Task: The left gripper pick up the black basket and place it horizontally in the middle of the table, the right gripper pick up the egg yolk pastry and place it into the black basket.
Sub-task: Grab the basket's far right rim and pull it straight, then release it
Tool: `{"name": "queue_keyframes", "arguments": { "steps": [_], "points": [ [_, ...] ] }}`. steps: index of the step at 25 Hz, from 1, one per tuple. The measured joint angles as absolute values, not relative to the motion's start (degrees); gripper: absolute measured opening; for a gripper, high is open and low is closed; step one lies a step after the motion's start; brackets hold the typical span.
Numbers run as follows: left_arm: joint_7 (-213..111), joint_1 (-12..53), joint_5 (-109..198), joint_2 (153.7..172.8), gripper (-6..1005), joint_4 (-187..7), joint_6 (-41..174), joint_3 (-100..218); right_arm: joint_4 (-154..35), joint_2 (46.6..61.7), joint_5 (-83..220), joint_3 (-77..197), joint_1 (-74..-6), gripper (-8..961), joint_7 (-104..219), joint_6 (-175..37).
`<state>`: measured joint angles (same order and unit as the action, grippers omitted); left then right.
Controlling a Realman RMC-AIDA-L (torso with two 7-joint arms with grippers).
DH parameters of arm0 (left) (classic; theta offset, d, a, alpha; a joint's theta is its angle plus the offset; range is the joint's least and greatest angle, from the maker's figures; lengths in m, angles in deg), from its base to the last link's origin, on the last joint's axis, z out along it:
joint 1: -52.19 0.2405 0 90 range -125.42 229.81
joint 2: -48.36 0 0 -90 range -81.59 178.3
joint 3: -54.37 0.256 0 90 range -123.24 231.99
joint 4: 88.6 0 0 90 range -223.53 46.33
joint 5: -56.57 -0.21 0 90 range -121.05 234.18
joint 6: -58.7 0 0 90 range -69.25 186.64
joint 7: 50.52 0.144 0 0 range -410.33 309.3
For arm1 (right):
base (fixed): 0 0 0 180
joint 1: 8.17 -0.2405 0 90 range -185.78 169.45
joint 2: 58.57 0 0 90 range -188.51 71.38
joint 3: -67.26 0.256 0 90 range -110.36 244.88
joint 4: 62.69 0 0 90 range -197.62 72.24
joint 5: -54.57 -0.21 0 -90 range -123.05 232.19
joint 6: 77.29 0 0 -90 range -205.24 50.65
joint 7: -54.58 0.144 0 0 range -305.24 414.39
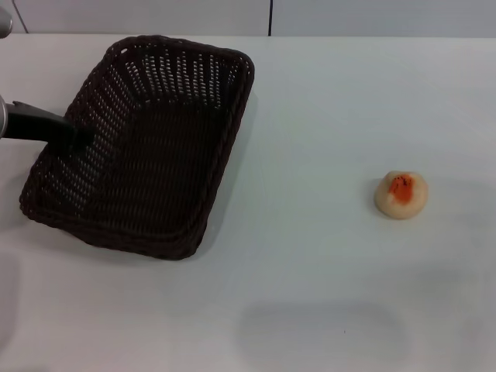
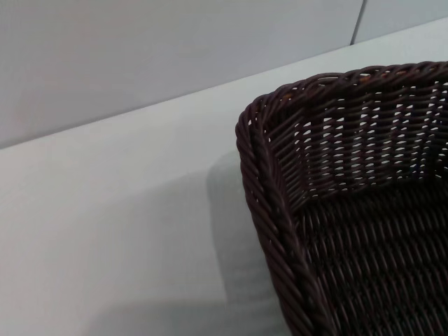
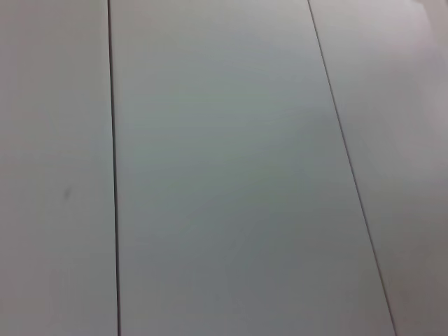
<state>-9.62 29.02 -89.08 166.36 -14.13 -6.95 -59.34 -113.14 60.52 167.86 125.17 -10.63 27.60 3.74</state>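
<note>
Black basket [image 1: 143, 147] sits on the left part of the table [image 1: 310, 294], long axis running near-to-far with a slight slant, not yet horizontal or centred. Left gripper [image 1: 77, 136] reaches in from the left edge and meets the basket's left long wall at the rim; whether its fingers clasp the wicker cannot be told. Egg yolk pastry [image 1: 401, 194] lies well apart to the right, with bare table between. Right gripper is not visible.

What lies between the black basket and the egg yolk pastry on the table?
Nothing: in the head view only bare white table separates the black basket from the egg yolk pastry.
</note>
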Motion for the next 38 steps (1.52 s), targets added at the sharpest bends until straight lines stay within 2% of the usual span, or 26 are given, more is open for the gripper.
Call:
{"name": "queue_keyframes", "arguments": {
  "steps": [1,12,19,22,28,33,38],
  "points": [
    [-9.62,28.96,-89.13,166.37,258,-14.12,-6.95,-59.34,-113.14,60.53,167.86,125.18,-10.63,722,27.60,3.74],
    [-3.76,28.73,-85.55,166.16,245,-10.51,-7.34,-62.83,-112.97,60.52,167.86,125.43,-10.48,723,27.60,3.73],
    [5.64,25.37,-77.07,165.90,225,-7.72,-15.82,-72.19,-113.26,60.54,167.86,125.32,-9.97,723,27.59,3.80],
    [8.84,23.81,-73.54,165.33,214,-6.96,-19.79,-75.36,-113.37,60.68,167.86,125.27,-9.69,723,27.59,4.35],
    [14.70,22.19,-65.80,163.00,206,-5.40,-27.18,-76.12,-114.53,60.79,167.86,124.88,-8.54,722,27.59,4.61],
    [17.66,20.96,-62.97,162.11,211,-3.70,-31.88,-76.31,-115.14,60.79,167.86,124.45,-7.89,723,27.45,5.20],
    [21.58,19.60,-62.17,162.03,216,-2.92,-37.46,-76.31,-115.52,60.79,167.80,124.17,-7.29,722,27.14,5.33]
  ]
}}
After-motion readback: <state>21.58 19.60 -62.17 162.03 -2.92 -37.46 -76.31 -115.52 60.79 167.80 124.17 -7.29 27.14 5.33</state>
